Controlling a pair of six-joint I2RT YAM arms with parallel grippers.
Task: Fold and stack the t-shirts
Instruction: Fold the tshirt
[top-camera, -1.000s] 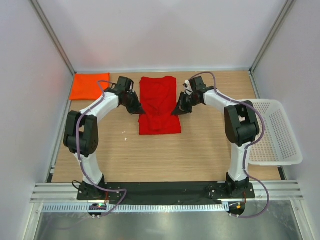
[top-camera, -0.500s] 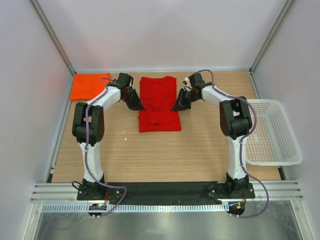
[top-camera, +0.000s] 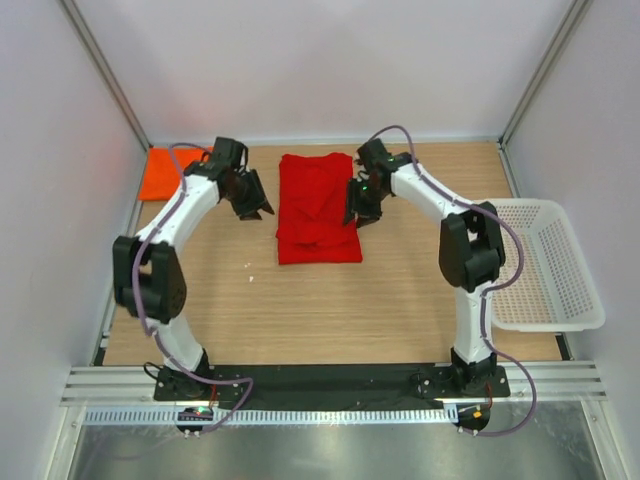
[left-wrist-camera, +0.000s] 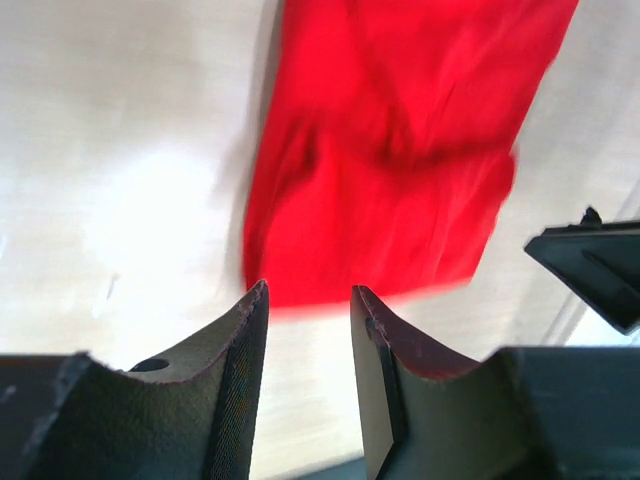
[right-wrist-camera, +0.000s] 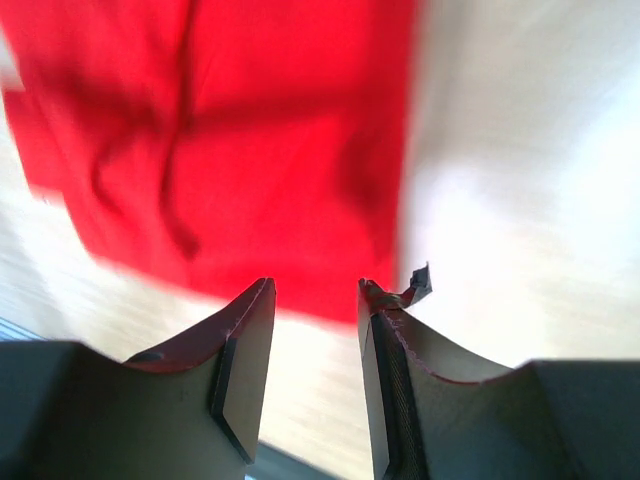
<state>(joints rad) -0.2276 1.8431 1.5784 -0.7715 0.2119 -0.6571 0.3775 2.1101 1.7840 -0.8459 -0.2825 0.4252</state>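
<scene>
The deeper red t-shirt (top-camera: 317, 208) lies folded into a long strip at the back middle of the table; it also shows in the left wrist view (left-wrist-camera: 385, 150) and the right wrist view (right-wrist-camera: 220, 140). The orange t-shirt (top-camera: 163, 172) lies folded at the back left corner. My left gripper (top-camera: 256, 210) is open and empty, lifted off to the left of the red shirt. My right gripper (top-camera: 362, 215) is open and empty, just off the red shirt's right edge.
A white mesh basket (top-camera: 548, 265) stands at the table's right edge. A small white speck (top-camera: 250, 264) lies on the wood left of the red shirt. White walls close in the back and sides.
Both grippers let go of the red shirt's side edges and drew back. The left arm swung out to the left; the right lifted slightly. The shirt lies about as wide as before.
</scene>
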